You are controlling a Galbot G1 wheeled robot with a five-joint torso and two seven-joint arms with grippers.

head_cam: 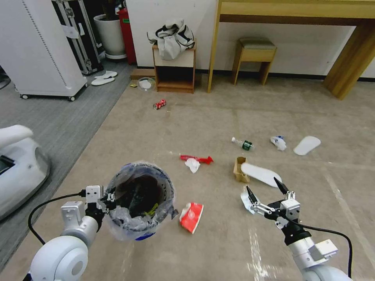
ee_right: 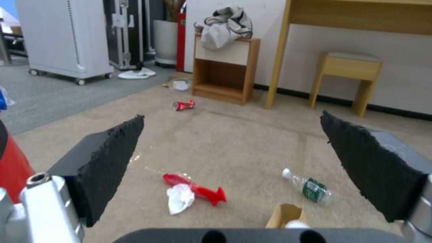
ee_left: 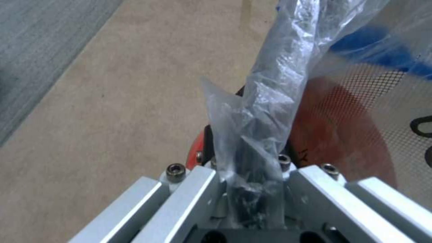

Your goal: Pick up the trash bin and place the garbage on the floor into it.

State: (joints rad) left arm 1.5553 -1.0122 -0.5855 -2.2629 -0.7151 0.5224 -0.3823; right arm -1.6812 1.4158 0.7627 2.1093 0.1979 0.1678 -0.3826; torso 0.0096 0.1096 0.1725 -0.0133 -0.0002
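Bin [head_cam: 140, 201] duty first: I have the left gripper [head_cam: 102, 203] clamped on the rim and its plastic liner [ee_left: 265, 111] at lower left of the head view, with the bin held just above the carpet [head_cam: 218, 113]. My right gripper [head_cam: 265, 191] hovers at lower right, fingers spread wide with nothing between them, near a crumpled white scrap [head_cam: 247, 202]. Litter lies ahead: a red wrapper [head_cam: 191, 216] beside the bin, a red twist with tissue [head_cam: 195, 160] mid-frame, a bottle [head_cam: 244, 144], a carton [head_cam: 240, 169] and a crushed can [head_cam: 159, 104] farther up. I judge collecting has begun; next I need to lower the right gripper onto the nearest piece.
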